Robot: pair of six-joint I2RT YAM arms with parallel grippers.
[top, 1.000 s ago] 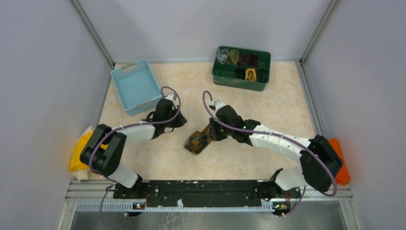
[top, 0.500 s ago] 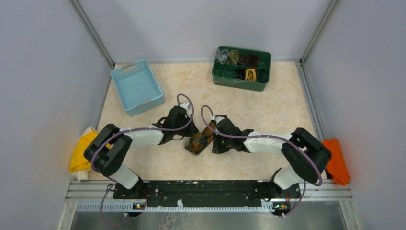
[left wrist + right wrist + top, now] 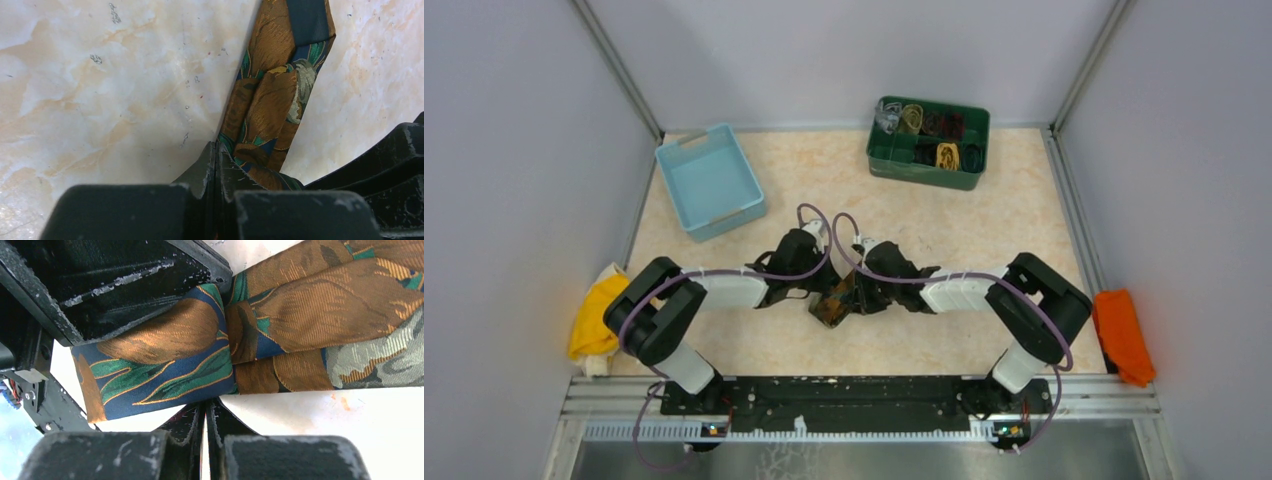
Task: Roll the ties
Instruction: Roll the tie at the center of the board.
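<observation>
The dark brown tie with gold-orange and teal pattern [image 3: 832,303] lies folded on the table between both grippers. In the left wrist view the tie [image 3: 270,100] runs up and right from my left gripper [image 3: 216,147], whose jaws are pressed shut with the tie against the right finger. In the right wrist view my right gripper [image 3: 205,402] is shut down to a hairline gap, its tips at the lower edge of the tie's blue-green fold [image 3: 165,370]. In the top view the left gripper [image 3: 822,290] and right gripper [image 3: 852,292] nearly touch.
A green bin [image 3: 924,172] at the back right holds several coiled bundles of cord. A light blue bin [image 3: 709,180] stands at the back left. A yellow fabric pile [image 3: 594,315] lies at the left edge and an orange one [image 3: 1121,335] at the right edge.
The left gripper has moved right to the tie. The right arm has drawn in toward the near left, and both grippers now meet at the tie.
</observation>
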